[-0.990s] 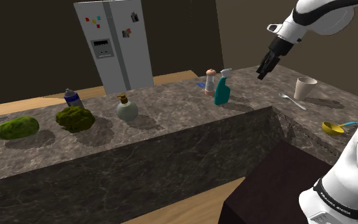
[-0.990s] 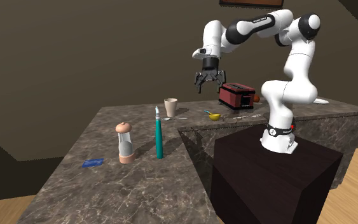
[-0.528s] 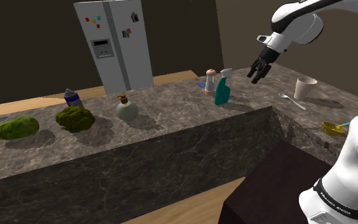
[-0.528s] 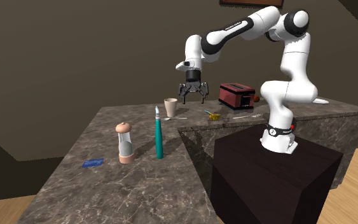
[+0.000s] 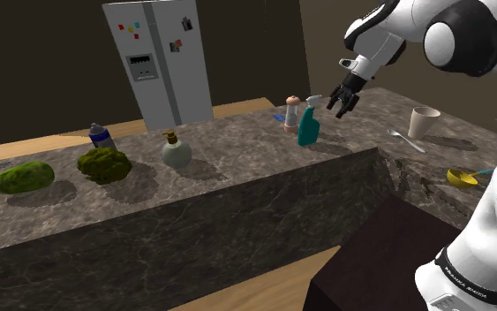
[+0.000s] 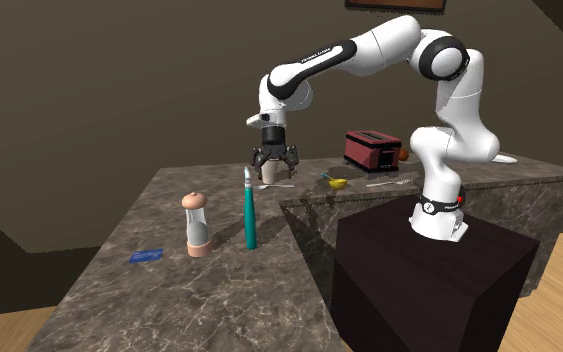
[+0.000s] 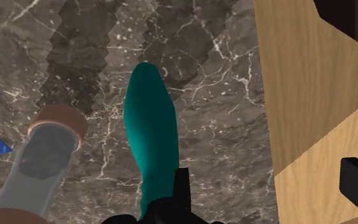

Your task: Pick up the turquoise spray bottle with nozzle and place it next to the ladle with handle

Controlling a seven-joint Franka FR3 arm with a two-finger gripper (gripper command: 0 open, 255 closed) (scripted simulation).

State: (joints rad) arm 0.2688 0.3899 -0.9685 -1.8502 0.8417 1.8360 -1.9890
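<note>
On the counter point(image 5: 237, 172), beside a grinder point(image 5: 291, 115), the teal spray bottle point(image 5: 308, 129) stood upright, untouched. Just right of it in the shoulder view the hand point(image 5: 336, 108) hung over the counter, fingers spread and empty, likely lining up a grasp. The yellow ladle point(image 5: 461, 178) lay well farther right.

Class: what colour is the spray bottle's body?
Teal. The spray bottle shows best in the wrist view.

Veined stone counter point(image 5: 237, 172) bearing spray bottle point(image 5: 308, 129), cup point(image 5: 424, 122), ladle point(image 5: 461, 178)
</note>
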